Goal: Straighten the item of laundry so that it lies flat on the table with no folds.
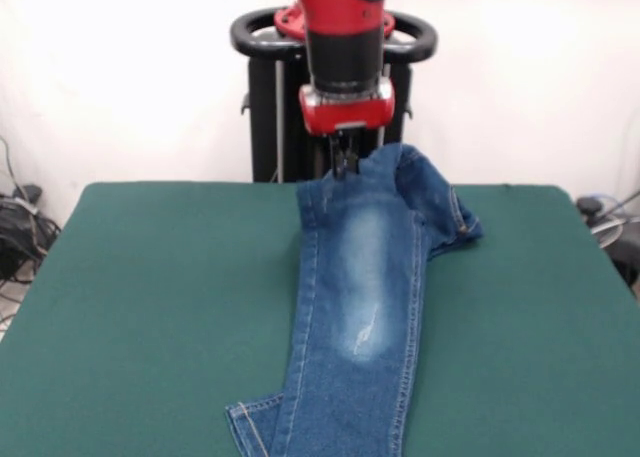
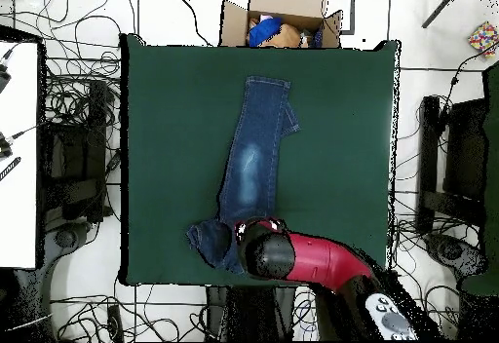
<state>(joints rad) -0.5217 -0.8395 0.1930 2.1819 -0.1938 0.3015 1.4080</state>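
Note:
The item of laundry, a pair of blue jeans, lies lengthwise down the middle of the green table. Its legs are stacked, and one hem sticks out at the near left. My gripper comes straight down at the far end and is shut on the waist edge, which it holds raised off the cloth. Beside it, the rest of the waist droops in a crumpled fold. In the overhead view the jeans run up from the red arm, whose wrist hides the gripper and the pinched edge.
A cardboard box with a few items sits just beyond the table's far edge in the overhead view. Cables cover the floor on both sides. A white surface stands to the left.

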